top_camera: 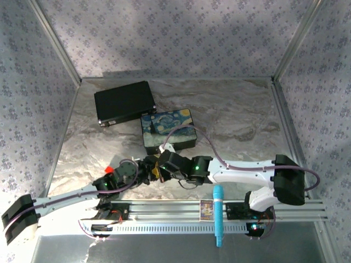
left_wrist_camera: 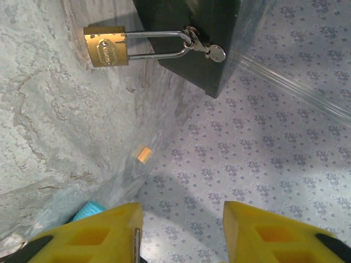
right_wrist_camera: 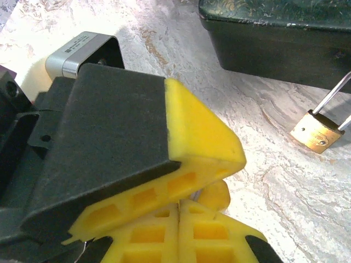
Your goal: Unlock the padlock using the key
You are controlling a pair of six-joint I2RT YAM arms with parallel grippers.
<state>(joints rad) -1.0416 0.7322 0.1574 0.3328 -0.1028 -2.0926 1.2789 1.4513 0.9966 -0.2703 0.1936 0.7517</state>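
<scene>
The padlock [left_wrist_camera: 106,46], brass body and long silver shackle, lies on the marble table and hangs from the hasp of the painted box [top_camera: 167,129]; its body also shows at the right of the right wrist view [right_wrist_camera: 318,131]. My two grippers meet in front of the box. My right gripper [right_wrist_camera: 180,205] is shut, and a thin silvery sliver of the key [right_wrist_camera: 194,194] sticks out of the seam between its pads. My left gripper [left_wrist_camera: 182,211] stands open. Its fingers [right_wrist_camera: 203,137] straddle that key tip, one above and one behind it.
A black case [top_camera: 125,101] lies behind the painted box. A red cap [top_camera: 108,170] sits by the left arm. A flat gold chip [left_wrist_camera: 144,154] lies on the table. A teal tool [top_camera: 218,213] rests on the front rail. A small silvery piece [left_wrist_camera: 216,53] hangs at the hasp ring.
</scene>
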